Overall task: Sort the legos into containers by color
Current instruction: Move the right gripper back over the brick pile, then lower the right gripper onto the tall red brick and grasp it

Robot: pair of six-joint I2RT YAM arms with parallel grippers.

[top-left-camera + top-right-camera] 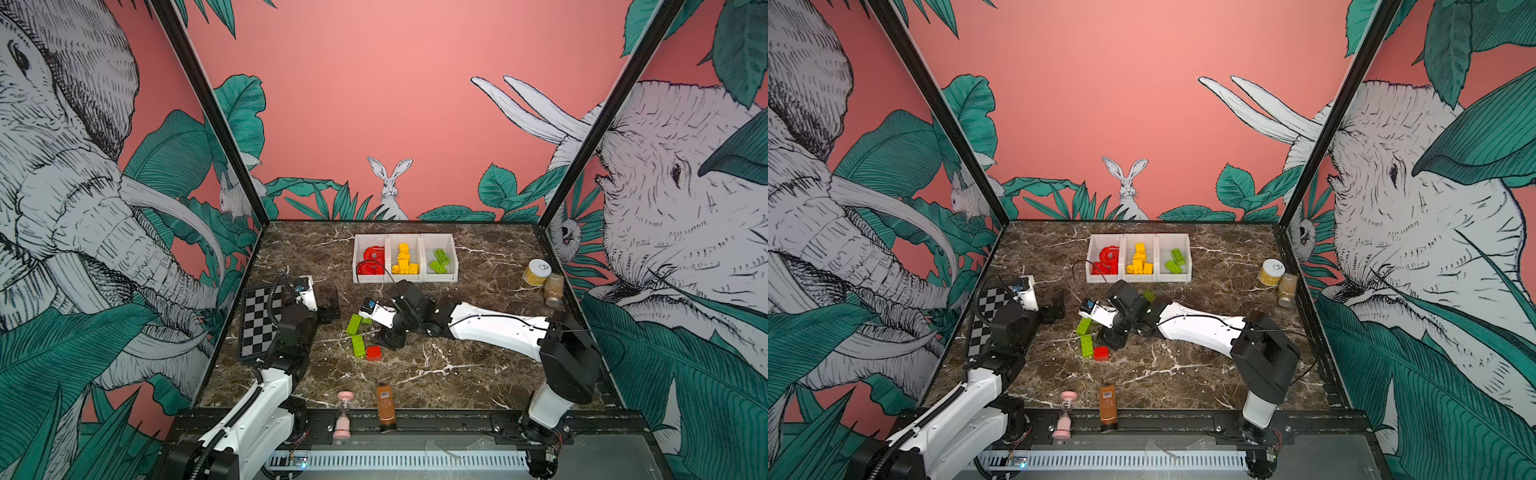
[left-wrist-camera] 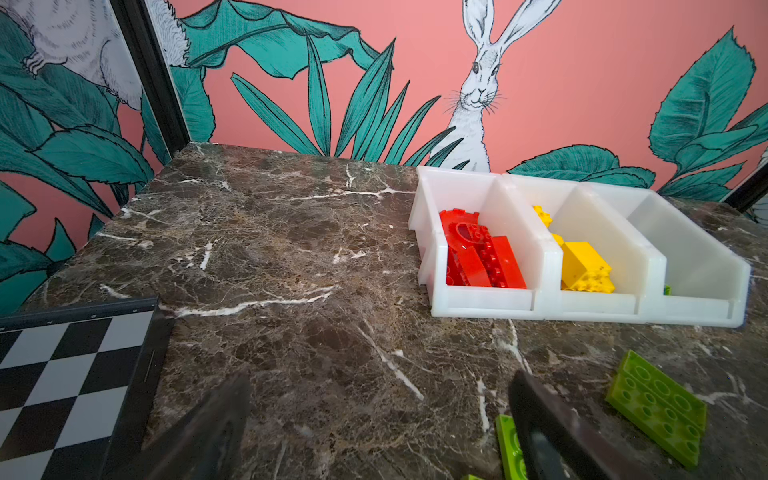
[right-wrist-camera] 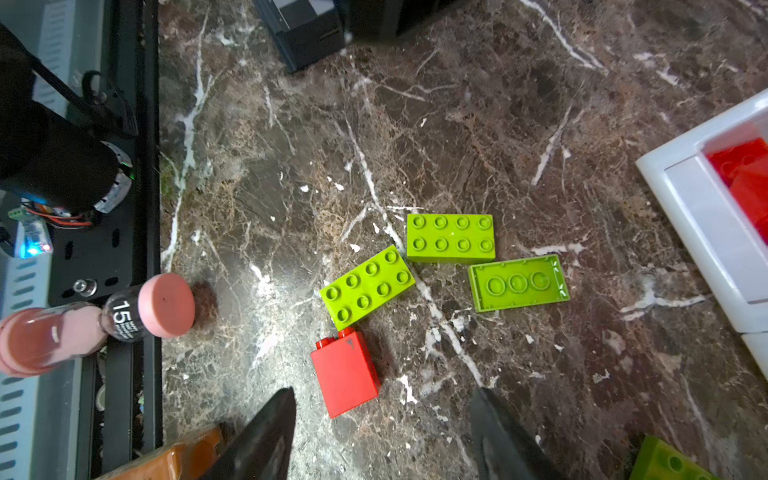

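Note:
Three joined white containers (image 1: pixel 405 279) (image 1: pixel 1138 279) (image 2: pixel 486 303) stand at the back: red legos (image 1: pixel 372 262) in the left one, yellow (image 1: pixel 404 259) in the middle, green (image 1: pixel 440 261) in the right. Loose on the marble lie green bricks (image 1: pixel 354 324) (image 1: pixel 358 345) (image 3: pixel 368 286) (image 3: pixel 451 238), one flipped (image 3: pixel 518 282), and a red brick (image 1: pixel 374 353) (image 3: pixel 345 372). My right gripper (image 1: pixel 390 338) (image 3: pixel 382 395) hovers open, the red brick's near end by one fingertip. My left gripper (image 1: pixel 330 307) (image 2: pixel 380 395) is open and empty, left of the bricks.
A checkered board (image 1: pixel 259 324) (image 2: pixel 62 382) lies at the left edge. A pink hourglass (image 1: pixel 344 415) (image 3: pixel 104 324) and a brown bottle (image 1: pixel 385 407) sit at the front edge. Two jars (image 1: pixel 537 272) (image 1: pixel 554 289) stand at the right. Another green brick (image 1: pixel 1149 295) lies behind the right arm.

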